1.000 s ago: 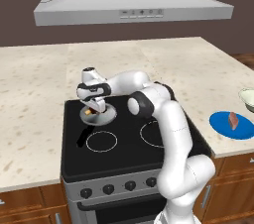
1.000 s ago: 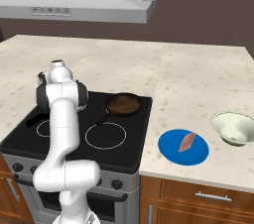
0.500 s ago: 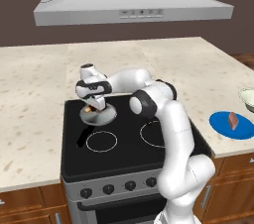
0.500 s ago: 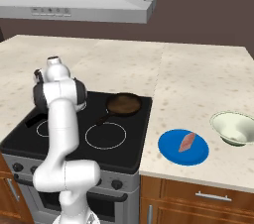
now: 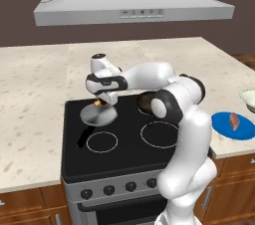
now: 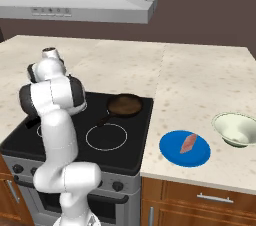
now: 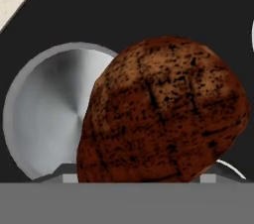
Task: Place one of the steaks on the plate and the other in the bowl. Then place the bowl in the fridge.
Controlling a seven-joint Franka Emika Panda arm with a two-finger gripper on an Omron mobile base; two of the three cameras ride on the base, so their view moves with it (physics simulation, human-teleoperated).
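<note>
The brown steak (image 7: 163, 114) sits right in front of the gripper (image 5: 102, 100), close against the hand camera, and hangs above the silver pan (image 5: 98, 115) rather than lying in it. In the hand view the pan's round shiny floor (image 7: 54, 114) lies below and to the left of the meat. The finger tips show on either side of the steak there, and from the left base view a yellowish-brown bit shows between the fingers just over the pan, so the jaws stand wide and clamped on the steak (a broad lump, which explains the spread).

The pan rests on the far left burner of the black stove (image 5: 129, 142), its dark handle pointing toward the near left. A dark brown frying pan (image 6: 125, 104) sits on the far right burner, handle toward the near side. Two near burners show as white rings on the glass. A grey hood (image 5: 134, 7) hangs above the stove, and a pale speckled counter (image 6: 210, 85) runs on both sides, over wooden drawers.

On the counter right of the stove lies the blue plate (image 6: 172, 151), with the pink steak (image 6: 189, 143) flat on it, slightly right of centre. Just right of the plate and a little farther back stands the bowl (image 6: 237, 129), pale green inside (nothing visible in it).
</note>
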